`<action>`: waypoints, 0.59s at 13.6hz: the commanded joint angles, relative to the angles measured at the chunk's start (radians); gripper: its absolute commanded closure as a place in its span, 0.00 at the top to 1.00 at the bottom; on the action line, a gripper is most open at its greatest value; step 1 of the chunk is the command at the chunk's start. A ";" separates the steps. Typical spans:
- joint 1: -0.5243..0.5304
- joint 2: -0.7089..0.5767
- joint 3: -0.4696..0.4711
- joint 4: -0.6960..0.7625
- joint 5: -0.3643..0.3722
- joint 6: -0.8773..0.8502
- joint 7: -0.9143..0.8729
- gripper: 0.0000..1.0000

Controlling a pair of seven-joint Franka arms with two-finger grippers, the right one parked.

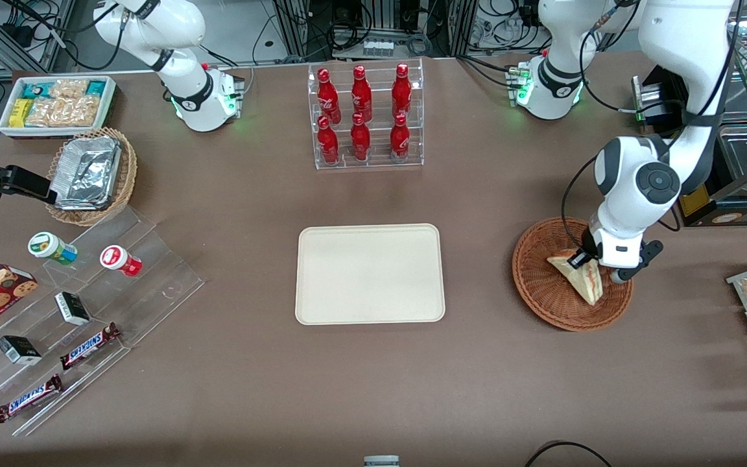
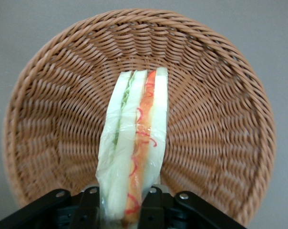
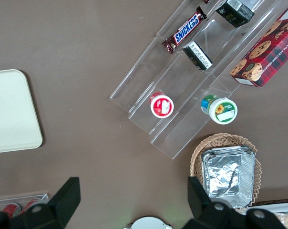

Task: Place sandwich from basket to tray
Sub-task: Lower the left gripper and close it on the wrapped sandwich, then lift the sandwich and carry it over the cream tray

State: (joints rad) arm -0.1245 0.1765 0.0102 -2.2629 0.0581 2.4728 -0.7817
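The sandwich [image 2: 134, 148] stands on edge in the basket [image 2: 220, 119], pinched by the gripper [image 2: 127, 202] for lifting toward the tray [image 1: 369, 273].

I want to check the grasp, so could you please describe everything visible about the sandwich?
The sandwich is a triangular wedge of pale bread in clear wrap, with green, red and pink filling along its cut edge. It stands on edge in the reddish-brown woven basket, toward the working arm's end of the table. The gripper is closed on one end, its black fingers pressing both bread faces.
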 commanded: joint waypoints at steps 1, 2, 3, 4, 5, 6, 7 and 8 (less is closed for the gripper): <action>-0.101 -0.074 0.004 0.098 0.017 -0.232 -0.013 0.23; -0.148 -0.068 0.004 0.167 0.017 -0.335 -0.016 0.23; -0.196 -0.061 0.004 0.225 0.017 -0.415 -0.021 0.24; -0.233 -0.052 0.002 0.265 0.016 -0.458 -0.022 0.24; -0.271 -0.046 -0.001 0.298 0.014 -0.486 -0.025 0.25; -0.308 -0.029 -0.001 0.322 0.014 -0.494 -0.025 0.26; -0.346 -0.008 -0.001 0.351 0.006 -0.494 -0.025 0.26; -0.381 0.021 -0.003 0.382 -0.001 -0.488 -0.025 0.26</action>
State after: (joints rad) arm -0.4475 0.1241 -0.0029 -1.9629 0.0575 2.0036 -0.7994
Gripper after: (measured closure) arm 0.731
